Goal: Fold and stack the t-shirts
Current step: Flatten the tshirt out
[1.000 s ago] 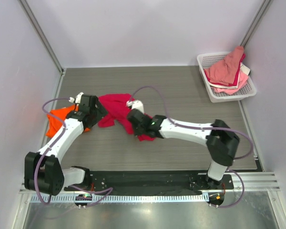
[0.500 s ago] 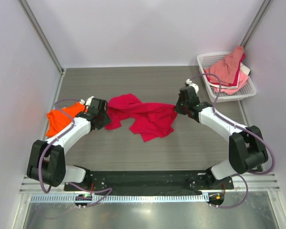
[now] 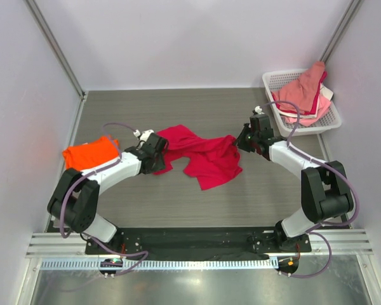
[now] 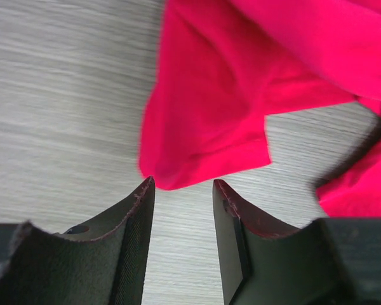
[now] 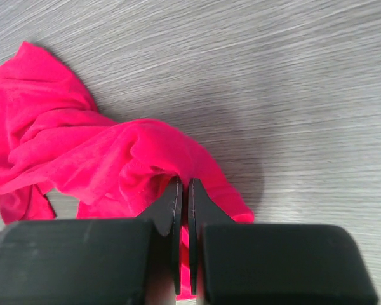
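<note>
The crimson-red t-shirt (image 3: 203,155) lies crumpled across the middle of the table, stretched between both arms. My right gripper (image 3: 241,141) is shut on its right edge; the wrist view shows red cloth (image 5: 114,159) pinched between the closed jaws (image 5: 183,184). My left gripper (image 3: 159,147) is open at the shirt's left end; a red sleeve (image 4: 203,127) lies just beyond the fingertips (image 4: 183,184), with bare table between them. The orange t-shirt (image 3: 89,154) lies folded at the left, behind the left arm.
A white lattice basket (image 3: 333,121) with pink and red clothes stands at the back right corner. Grey walls close in left, right and back. The arm bases sit on a black rail at the near edge.
The left gripper moved right, off the orange shirt's side, to the red shirt's left sleeve. The right gripper pulled the red shirt's edge slightly further right. The shirt is spread wider than one second ago.
</note>
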`<action>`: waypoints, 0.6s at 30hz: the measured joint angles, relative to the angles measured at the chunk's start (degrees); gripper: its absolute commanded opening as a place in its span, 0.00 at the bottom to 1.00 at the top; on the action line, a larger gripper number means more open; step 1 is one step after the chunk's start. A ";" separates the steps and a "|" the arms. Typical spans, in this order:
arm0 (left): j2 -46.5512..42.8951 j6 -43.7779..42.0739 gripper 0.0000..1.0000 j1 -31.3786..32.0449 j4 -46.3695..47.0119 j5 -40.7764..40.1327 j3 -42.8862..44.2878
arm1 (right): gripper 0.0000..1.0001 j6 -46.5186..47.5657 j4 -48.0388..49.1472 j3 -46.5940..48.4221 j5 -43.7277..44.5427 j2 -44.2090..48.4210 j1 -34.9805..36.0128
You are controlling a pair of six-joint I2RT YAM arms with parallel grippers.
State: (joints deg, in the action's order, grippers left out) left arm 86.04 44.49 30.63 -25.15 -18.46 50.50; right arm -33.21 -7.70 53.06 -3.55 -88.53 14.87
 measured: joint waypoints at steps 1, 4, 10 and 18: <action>0.85 -0.04 0.45 0.44 0.04 0.02 0.50 | 0.01 0.00 0.52 -0.24 -0.35 0.00 0.00; 4.11 -0.09 0.47 1.18 0.04 -0.04 1.68 | 0.01 0.00 1.81 -1.44 -1.38 0.00 0.00; 7.61 -0.13 0.48 3.85 -1.70 -2.64 3.39 | 0.01 0.00 3.19 -2.97 -2.25 0.50 -0.02; 8.33 -0.11 0.47 9.40 -5.18 -9.14 10.29 | 0.01 0.00 4.28 -3.19 -3.21 0.87 -0.11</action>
State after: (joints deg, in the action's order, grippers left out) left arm 94.37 44.38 40.03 -30.33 -27.59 60.80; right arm -33.21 -3.42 49.87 -6.76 -87.66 14.76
